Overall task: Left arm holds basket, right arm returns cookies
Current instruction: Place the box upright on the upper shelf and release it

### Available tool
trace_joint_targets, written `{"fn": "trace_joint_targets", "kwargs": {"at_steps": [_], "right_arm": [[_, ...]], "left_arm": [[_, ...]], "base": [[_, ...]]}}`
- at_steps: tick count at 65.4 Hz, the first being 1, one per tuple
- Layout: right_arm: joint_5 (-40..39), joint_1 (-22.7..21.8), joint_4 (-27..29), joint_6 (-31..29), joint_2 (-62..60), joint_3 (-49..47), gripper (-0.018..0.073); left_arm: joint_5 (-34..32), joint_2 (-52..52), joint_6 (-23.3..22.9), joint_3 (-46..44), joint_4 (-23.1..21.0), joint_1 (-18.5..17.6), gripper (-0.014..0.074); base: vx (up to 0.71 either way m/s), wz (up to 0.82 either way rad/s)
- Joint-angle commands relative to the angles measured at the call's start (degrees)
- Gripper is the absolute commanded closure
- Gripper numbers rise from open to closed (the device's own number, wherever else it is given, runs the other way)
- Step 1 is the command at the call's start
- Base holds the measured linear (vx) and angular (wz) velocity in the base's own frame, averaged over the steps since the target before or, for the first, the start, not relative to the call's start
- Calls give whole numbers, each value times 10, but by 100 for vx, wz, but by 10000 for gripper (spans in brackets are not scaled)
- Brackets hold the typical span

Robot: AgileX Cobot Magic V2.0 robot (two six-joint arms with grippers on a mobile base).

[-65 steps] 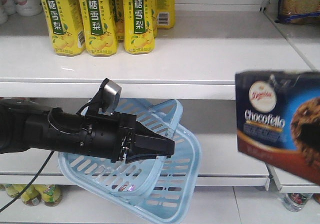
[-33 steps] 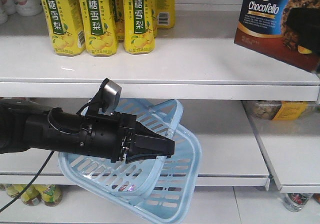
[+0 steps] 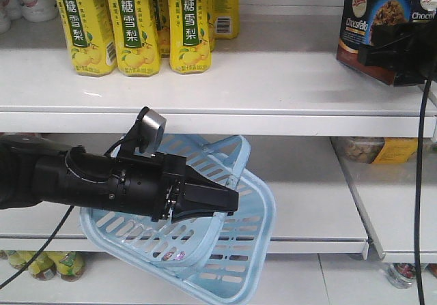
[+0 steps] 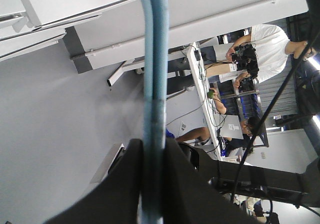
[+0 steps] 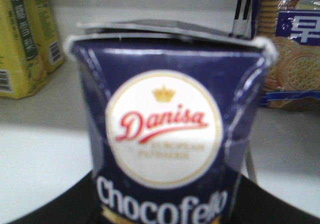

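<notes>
**Booth:** Start on your left. What have you got?

**Me:** My left gripper [image 3: 229,201] is clamped on a thin handle [image 4: 154,83] of the basket [image 3: 252,250]. The blue bar runs straight through between my fingers. The basket hangs tilted just below and beyond my fingertips, in front of the lower shelf [image 3: 314,223]. It looks like light, slotted plastic that will swing on that handle, so I judge a firm pinch at mid-handle is right. My left arm [image 3: 82,179] reaches out nearly level.

**Booth:** And over on the right?

**Me:** My right gripper [image 3: 399,46] is closed on the cookies [image 3: 369,25], with the box held between my fingers at its lower part and its top flap pointing up. It's light cardboard, stiff but crushable, so I'd grip the broad faces gently. It's up at the top shelf [image 3: 273,80], with yellow drink cartons [image 5: 25,38] off to my left and a biscuit pack [image 5: 292,43] just to my right. Whether it's touching down yet, I can't tell. My right arm [image 3: 410,39] is raised high.
</notes>
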Motion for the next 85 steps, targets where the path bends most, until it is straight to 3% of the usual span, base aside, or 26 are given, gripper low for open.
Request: {"fn": "trace_joint_targets", "kwargs": {"at_steps": [1, 31, 59, 74, 85], "right_arm": [[-54, 0, -1, -10, 2, -21, 241], [-13, -1, -1, -12, -10, -21, -3], [107, -2, -7, -22, -93, -20, -20], [172, -2, -77, -8, -183, -20, -20], [265, -2, -190, 50, -254, -20, -20]], "left_arm": [[-2, -23, 20, -22, -100, 4, 602], [-2, -23, 20, -22, -100, 4, 602], [-2, -23, 20, -22, -100, 4, 602], [-2, -23, 20, -22, -100, 4, 602], [-2, -23, 20, -22, -100, 4, 602]], "base": [[0, 0], [0, 0], [0, 0], [0, 0], [0, 0]]}}
